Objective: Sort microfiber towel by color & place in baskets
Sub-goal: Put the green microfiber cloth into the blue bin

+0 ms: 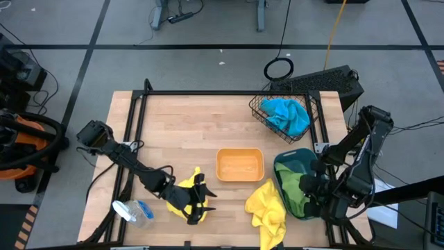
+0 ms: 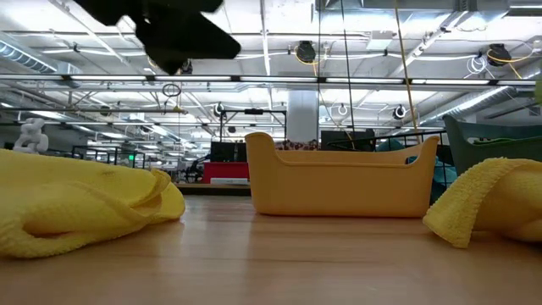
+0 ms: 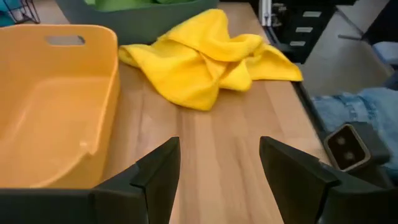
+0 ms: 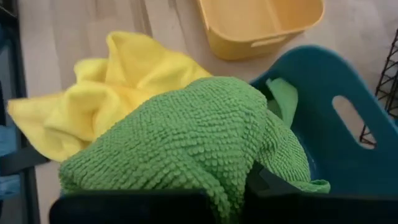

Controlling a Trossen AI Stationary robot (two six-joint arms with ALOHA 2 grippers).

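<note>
**Green towel over teal bin; two yellow towels unsorted**

Right hand (image 4: 230, 199) sat over the deep dark teal plastic bin (image 1: 286, 163), fingers closed on the nubbly green microfiber towel (image 4: 193, 134), which hung into the bin's mouth; a second green cloth appeared to lie inside already; step in hand judged to be depositing green.

Left hand (image 3: 217, 165) hovered above the wooden worktop (image 1: 187, 125) with fingers half open and nothing between them; in the high view it sat over a crumpled yellow microfiber towel (image 1: 189, 189); a second yellow microfiber towel (image 3: 202, 56) lay just beside the teal bin.

Shallow orange plastic rectangular bin (image 1: 239, 165) held nothing visible; black wire mesh basket (image 1: 258, 110) held a blue microfiber towel (image 1: 288, 114).

Next move, by my reading: right hand opens and lifts clear; left hand drops onto a yellow towel, closes, carries it to the orange bin.
</note>
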